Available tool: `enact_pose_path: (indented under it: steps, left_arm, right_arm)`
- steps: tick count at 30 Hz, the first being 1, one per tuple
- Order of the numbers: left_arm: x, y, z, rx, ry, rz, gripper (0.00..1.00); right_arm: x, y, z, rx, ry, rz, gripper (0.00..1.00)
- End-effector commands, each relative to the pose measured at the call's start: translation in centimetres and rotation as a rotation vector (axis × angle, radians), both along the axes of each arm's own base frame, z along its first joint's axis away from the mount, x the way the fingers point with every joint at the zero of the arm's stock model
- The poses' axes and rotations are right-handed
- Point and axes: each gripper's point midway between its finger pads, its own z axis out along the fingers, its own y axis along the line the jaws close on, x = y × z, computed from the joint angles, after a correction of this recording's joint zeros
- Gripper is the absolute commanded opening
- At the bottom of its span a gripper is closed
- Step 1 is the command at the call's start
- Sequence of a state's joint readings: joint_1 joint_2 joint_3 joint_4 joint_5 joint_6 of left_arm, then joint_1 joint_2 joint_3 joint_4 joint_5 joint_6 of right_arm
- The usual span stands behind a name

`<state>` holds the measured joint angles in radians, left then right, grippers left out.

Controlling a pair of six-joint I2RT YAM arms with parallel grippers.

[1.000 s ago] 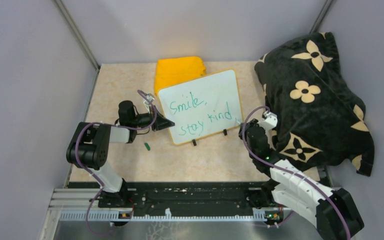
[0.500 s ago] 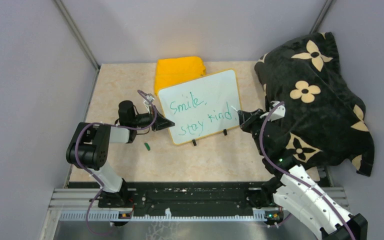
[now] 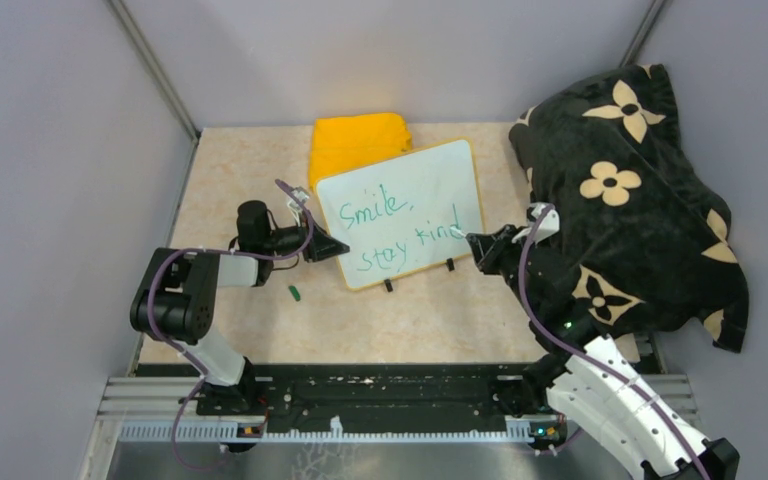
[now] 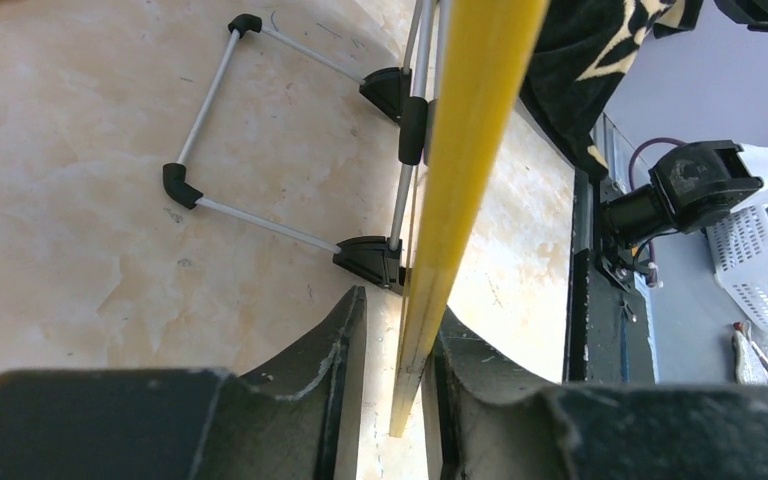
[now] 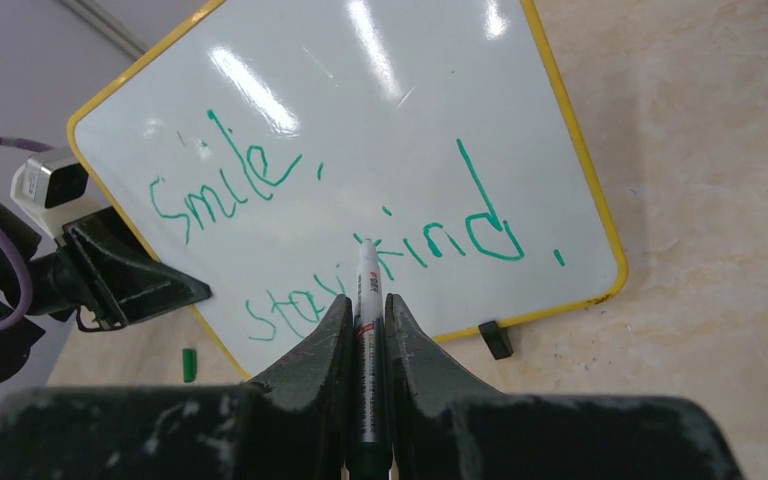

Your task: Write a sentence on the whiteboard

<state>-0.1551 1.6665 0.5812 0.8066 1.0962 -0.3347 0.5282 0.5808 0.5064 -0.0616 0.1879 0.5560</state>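
Beige table (image 3: 240, 170): grey walls (image 3: 60, 150) stand round it.
Whiteboard (image 3: 430, 185): stands propped in the table's middle, green sentence (image 3: 370, 212) on it.
Left gripper (image 4: 398, 305): jaws sit loose on each side of its left rim.
Right gripper (image 5: 366, 300): squeezes a marker (image 5: 367, 280) near the board's right edge.

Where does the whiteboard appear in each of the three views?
Top external: the whiteboard stands at centre, writing visible.
Left wrist: only its yellow edge, running from top centre down between the jaws.
Right wrist: upper middle, beyond the marker.
Shared landmark: the left gripper at the board's left edge.
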Motion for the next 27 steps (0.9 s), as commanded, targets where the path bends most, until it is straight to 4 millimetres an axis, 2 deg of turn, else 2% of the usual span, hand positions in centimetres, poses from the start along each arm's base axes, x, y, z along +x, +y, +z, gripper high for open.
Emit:
enact_pose_path:
  steps: [1,27]
  left_arm:
    - [0.49,0.22,-0.26,0.031,-0.009,0.038,0.33]
    - [0.05,0.77,0.49,0.082,-0.029,0.094,0.70]
  right_arm:
    - [-0.35,0.15,3.01,0.005,-0.071,0.026,0.00]
    - [-0.62,0.21,3.34,-0.007,-0.082,0.042,0.00]
